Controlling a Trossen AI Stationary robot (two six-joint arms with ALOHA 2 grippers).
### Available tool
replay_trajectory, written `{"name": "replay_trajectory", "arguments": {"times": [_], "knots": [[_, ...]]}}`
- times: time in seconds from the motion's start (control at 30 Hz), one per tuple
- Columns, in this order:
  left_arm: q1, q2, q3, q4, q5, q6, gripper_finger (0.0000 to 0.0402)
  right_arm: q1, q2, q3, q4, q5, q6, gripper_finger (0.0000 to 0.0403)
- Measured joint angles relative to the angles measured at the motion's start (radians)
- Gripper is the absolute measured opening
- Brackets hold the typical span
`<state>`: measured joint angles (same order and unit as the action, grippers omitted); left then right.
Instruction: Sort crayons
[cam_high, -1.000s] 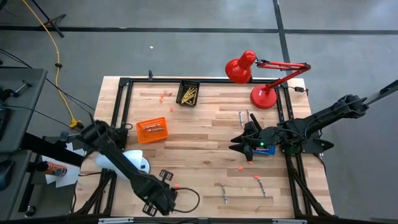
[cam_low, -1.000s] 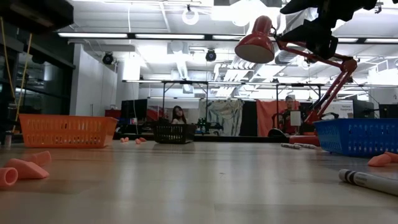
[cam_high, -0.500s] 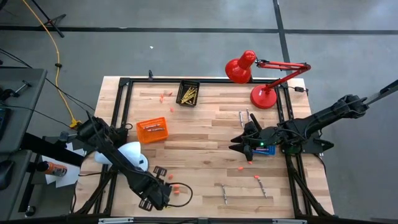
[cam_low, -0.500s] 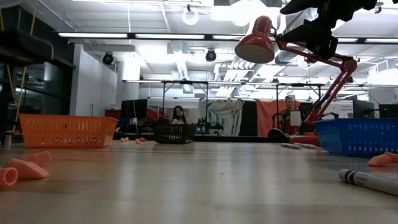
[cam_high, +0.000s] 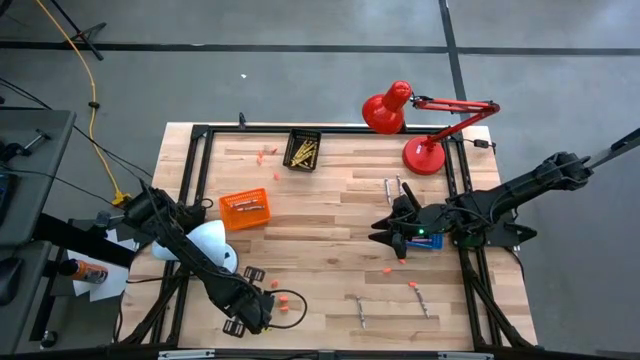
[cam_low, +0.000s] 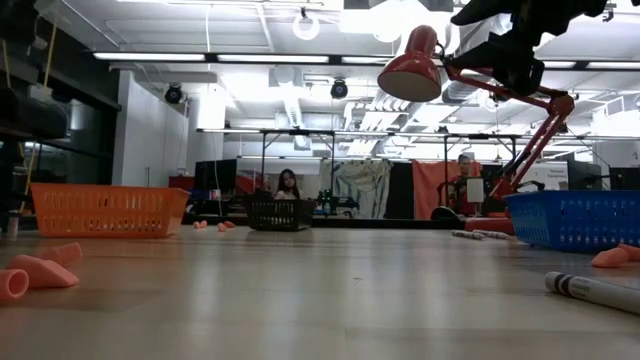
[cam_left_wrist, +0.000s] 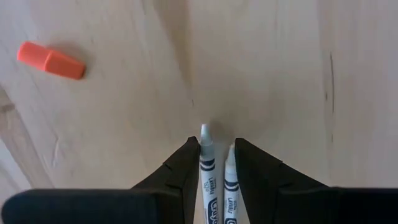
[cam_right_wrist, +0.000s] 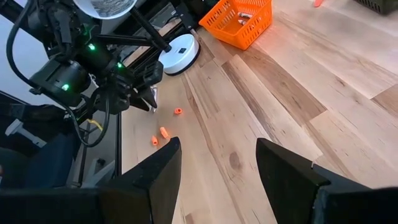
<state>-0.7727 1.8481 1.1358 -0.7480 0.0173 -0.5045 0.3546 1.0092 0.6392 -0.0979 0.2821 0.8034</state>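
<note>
Left arm swings along near edge since earlier frame; left claw (cam_high: 252, 308) part open around two grey crayons (cam_left_wrist: 214, 180) above bare wood. Right claw (cam_high: 385, 234) apart, waiting beside blue basket (cam_low: 572, 219).

Progress: partial. Yellow crayons in black basket (cam_high: 303, 149); grey crayons (cam_high: 392, 187) loose. Plank surface (cam_high: 330, 215), red lamp (cam_high: 420, 125), concrete floor.

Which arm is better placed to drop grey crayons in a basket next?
Left. The left gripper is already lowered around two grey crayons near the table's front edge. The right gripper hangs open and empty above the blue basket.
</note>
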Motion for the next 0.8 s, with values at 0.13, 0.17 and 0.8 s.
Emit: {"name": "replay_trajectory", "arguments": {"times": [0.13,0.17,0.8], "knots": [[0.003,0.000,0.000,0.000,-0.009,0.001,0.0090,0.000,0.000,0.000,-0.013,0.015,0.000,0.0201],[0.005,0.000,0.000,0.000,-0.011,0.000,0.0090,0.000,0.000,0.000,-0.017,0.022,0.000,0.0201],[0.014,0.004,-0.040,0.055,-0.016,-0.087,0.0088,0.000,0.000,0.000,-0.027,0.034,0.000,0.0201]]}}
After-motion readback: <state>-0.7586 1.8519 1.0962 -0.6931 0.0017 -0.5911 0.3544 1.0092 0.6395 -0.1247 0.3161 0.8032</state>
